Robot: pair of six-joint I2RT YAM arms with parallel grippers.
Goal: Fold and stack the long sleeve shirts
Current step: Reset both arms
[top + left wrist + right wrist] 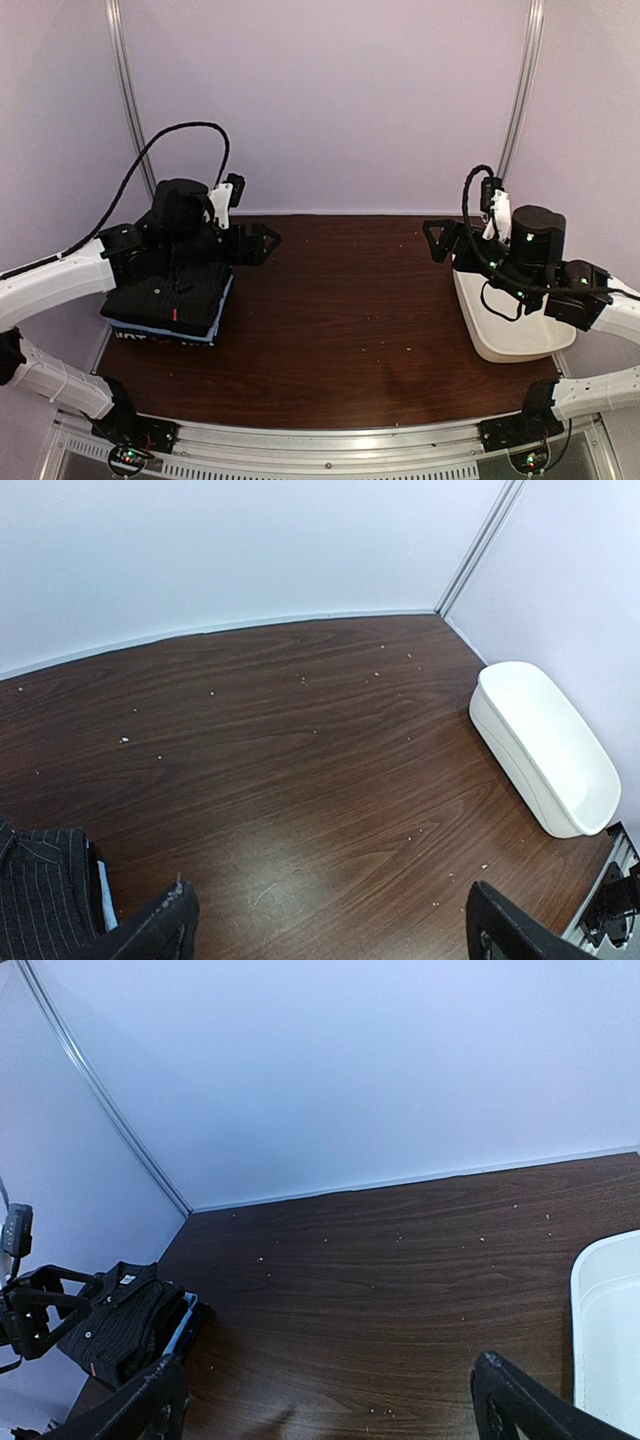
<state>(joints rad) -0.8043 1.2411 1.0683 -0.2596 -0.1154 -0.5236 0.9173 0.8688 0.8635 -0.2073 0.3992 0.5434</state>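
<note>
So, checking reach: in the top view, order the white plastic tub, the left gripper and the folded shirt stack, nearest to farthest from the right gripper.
From the right gripper:
1. White plastic tub, close by on the right.
2. Left gripper, left of centre.
3. Folded shirt stack, charcoal pinstripe on top, far left.

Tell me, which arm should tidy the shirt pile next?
Left, most likely. The left fingers hover open right by the shirt pile at the left edge of the table. The right fingers, also open, are by the white tub, far across the table.
</note>
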